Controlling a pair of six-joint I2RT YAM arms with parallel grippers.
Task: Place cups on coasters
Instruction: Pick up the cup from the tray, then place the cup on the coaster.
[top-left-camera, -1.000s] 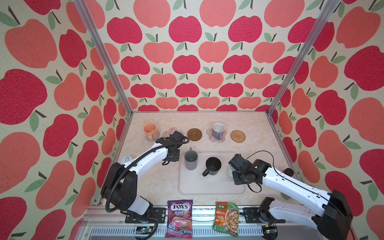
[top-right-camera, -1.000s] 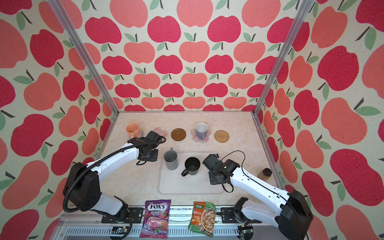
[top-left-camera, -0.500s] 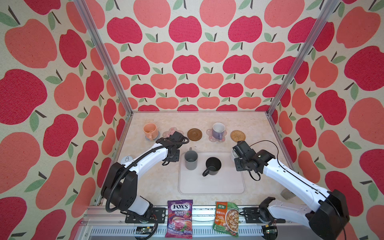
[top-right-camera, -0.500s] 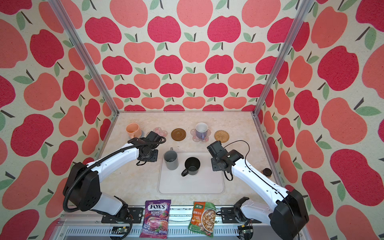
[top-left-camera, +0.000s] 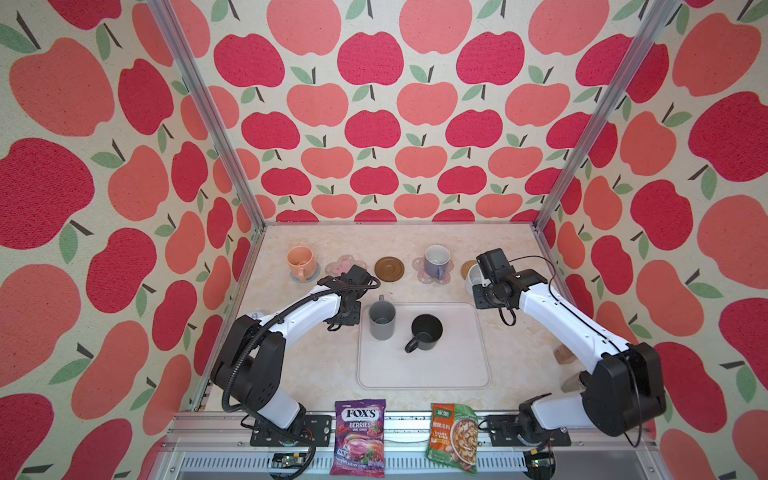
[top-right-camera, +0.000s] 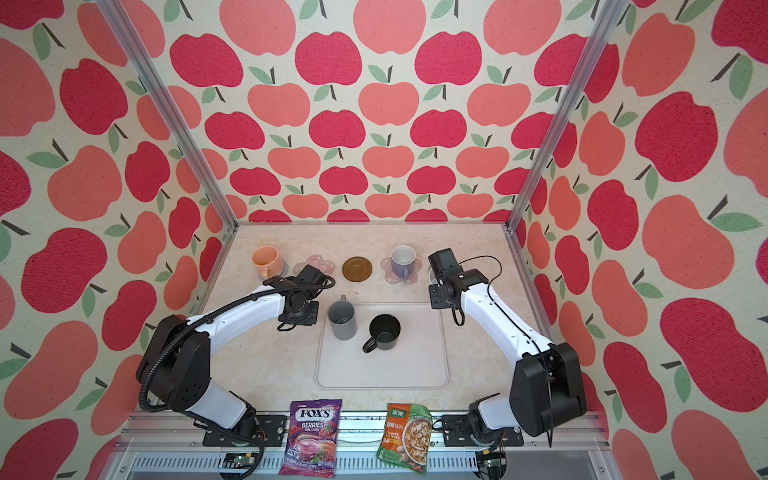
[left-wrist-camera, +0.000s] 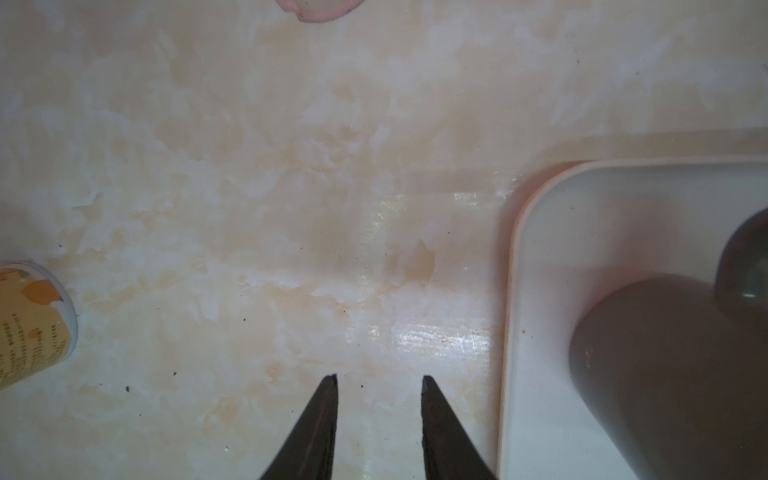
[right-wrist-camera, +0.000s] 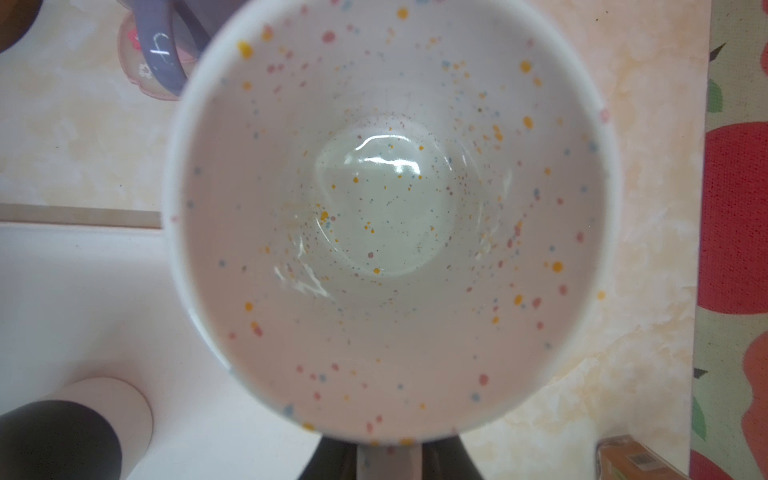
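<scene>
My right gripper (right-wrist-camera: 388, 453) is shut on the handle of the speckled white cup (right-wrist-camera: 386, 199), holding it upright at the back right. In a top view the cup (top-left-camera: 471, 279) partly covers the woven tan coaster (top-left-camera: 466, 268). The peach cup (top-left-camera: 299, 259) stands on the blue-grey coaster (top-left-camera: 306, 277). The lavender cup (top-left-camera: 436, 259) stands on a pink flower coaster (top-left-camera: 423, 275). A second pink flower coaster (top-left-camera: 338, 266) and the brown disc coaster (top-left-camera: 389, 269) are bare. The grey cup (top-left-camera: 382, 320) and the black cup (top-left-camera: 426, 330) stand on the pale tray (top-left-camera: 424, 370). My left gripper (left-wrist-camera: 379, 378) is open and empty beside the tray's corner (left-wrist-camera: 519, 216).
A candy bag (top-left-camera: 359, 440) and a soup packet (top-left-camera: 453, 432) lie at the front edge. A yellow-labelled jar (left-wrist-camera: 29, 328) lies left of my left arm. A brown jar (top-left-camera: 563, 355) stands by the right wall. Apple-patterned walls close in three sides.
My right arm has carried the speckled white cup from the tray's right edge toward the back right, up to the woven tan coaster. The left arm has stayed put.
</scene>
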